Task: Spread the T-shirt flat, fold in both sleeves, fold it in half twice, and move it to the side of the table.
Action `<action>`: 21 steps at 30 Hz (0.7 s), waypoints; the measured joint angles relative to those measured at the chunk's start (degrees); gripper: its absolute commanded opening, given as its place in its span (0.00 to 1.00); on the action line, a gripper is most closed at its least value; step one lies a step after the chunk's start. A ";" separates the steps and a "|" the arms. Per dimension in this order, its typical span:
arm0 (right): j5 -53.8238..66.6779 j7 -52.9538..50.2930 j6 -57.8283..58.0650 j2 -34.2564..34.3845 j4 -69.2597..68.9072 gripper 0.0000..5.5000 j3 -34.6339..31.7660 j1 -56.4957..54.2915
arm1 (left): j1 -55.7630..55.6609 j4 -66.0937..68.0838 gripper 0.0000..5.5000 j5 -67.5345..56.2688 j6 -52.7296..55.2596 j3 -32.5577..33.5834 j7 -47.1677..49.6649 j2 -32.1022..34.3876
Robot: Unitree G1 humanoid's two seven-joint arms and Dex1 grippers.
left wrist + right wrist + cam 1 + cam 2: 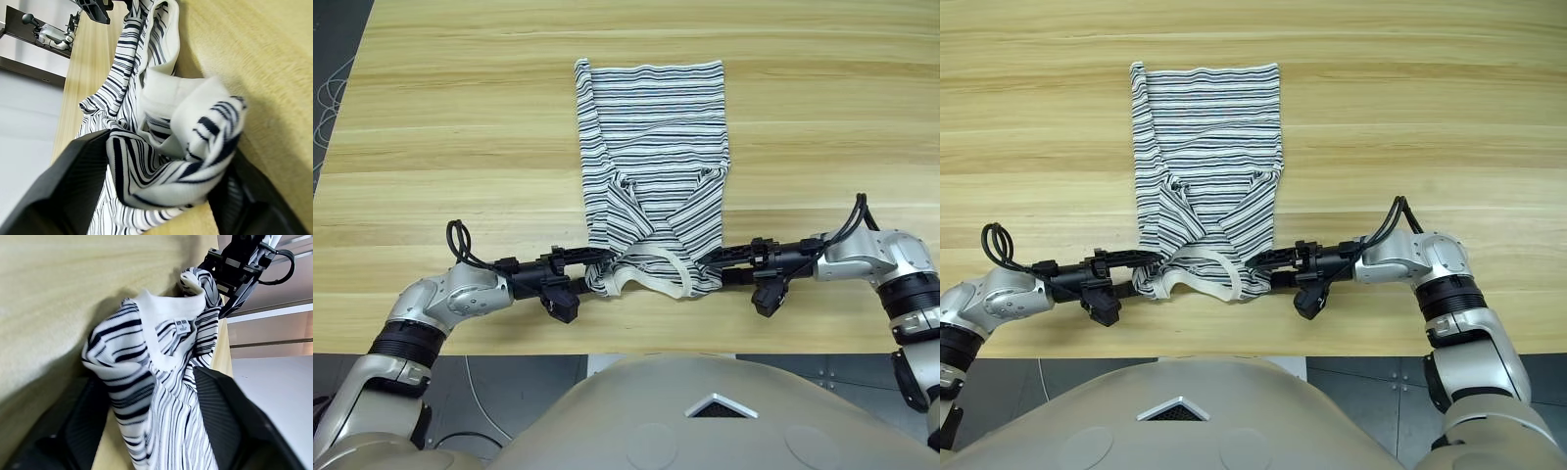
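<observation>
Your left gripper (pixel 600 258) and right gripper (pixel 707 260) are each closing on the T-shirt's (pixel 651 137) collar end; your right wrist view is catching its neck label (pixel 181 326).

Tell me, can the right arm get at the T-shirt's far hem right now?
Likely not freely: the right gripper is closing on the T-shirt's collar-end corner, though nothing blocks the way.

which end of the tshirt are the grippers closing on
The collar end, nearest the robot: left gripper and right gripper are about to pinch the T-shirt beside its white neckband; the hem lies free.
</observation>
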 measured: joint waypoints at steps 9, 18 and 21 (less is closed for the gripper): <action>-2.09 -3.20 2.72 -0.24 -1.60 0.08 4.34 -0.02 | -0.30 -0.11 0.17 -1.65 0.62 -1.37 -1.89 0.26; 6.70 -0.53 3.93 -1.35 1.35 0.02 8.82 -2.20 | -0.83 -2.63 0.02 -13.04 4.95 -5.04 -11.12 1.42; 17.61 4.57 6.79 -3.35 0.94 0.02 11.86 -3.56 | -0.73 -6.61 0.02 -15.90 9.16 -5.69 -15.80 2.30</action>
